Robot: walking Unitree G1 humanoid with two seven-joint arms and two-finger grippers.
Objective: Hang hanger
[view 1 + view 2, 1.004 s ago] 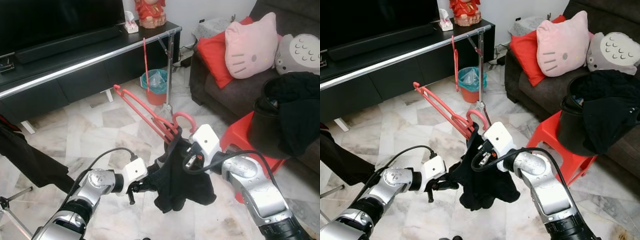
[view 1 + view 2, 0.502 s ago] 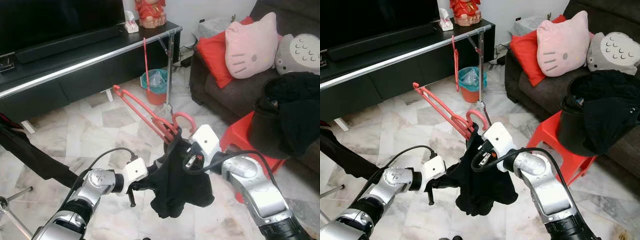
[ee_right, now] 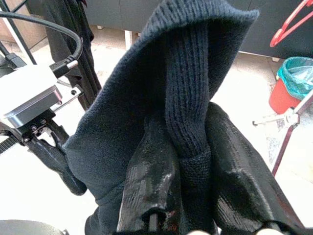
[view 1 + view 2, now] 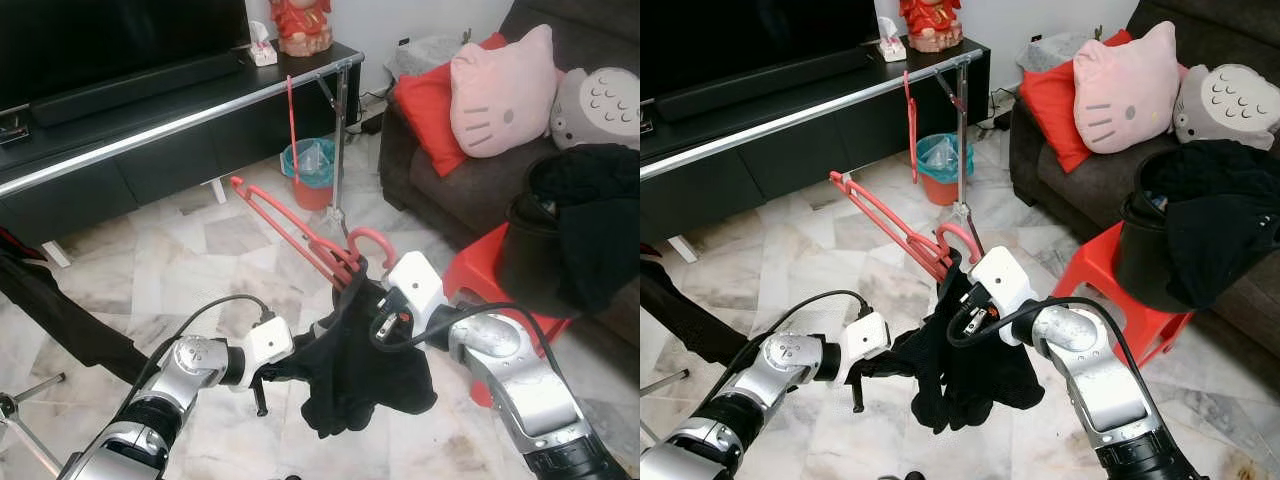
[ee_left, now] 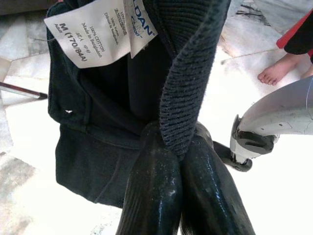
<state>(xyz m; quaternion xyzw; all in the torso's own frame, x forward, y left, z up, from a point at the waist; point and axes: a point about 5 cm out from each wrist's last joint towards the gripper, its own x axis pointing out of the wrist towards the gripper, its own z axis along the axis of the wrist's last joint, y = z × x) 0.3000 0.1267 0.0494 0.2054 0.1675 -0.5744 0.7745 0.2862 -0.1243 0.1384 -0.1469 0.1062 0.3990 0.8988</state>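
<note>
A red hanger (image 4: 290, 222) sticks up from a black garment (image 4: 350, 385) held between both arms over the marble floor. My right gripper (image 4: 362, 298) is shut on the garment's ribbed collar just under the hanger's hook; the right wrist view shows its fingers (image 3: 146, 166) clamped on that collar. Lower left, my left gripper (image 4: 268, 372) is shut on another part of the collar, its fingers (image 5: 151, 191) pinching the knit beside the white size label (image 5: 93, 34). The silver rack rail (image 4: 170, 125) runs behind, with a second red hanger (image 4: 291, 120) on it.
The rack's upright pole (image 4: 340, 140) stands by a teal and red bin (image 4: 312, 172). A red stool (image 4: 480, 270) bears a black basket of clothes (image 4: 570, 225) beside the sofa (image 4: 450, 180). Dark clothing (image 4: 50, 315) hangs at left. A person's bare foot (image 5: 276, 73) is nearby.
The hanger and right gripper have shifted slightly right and lower, and the garment hangs more spread between the grippers. The dark clothing at left has swung.
</note>
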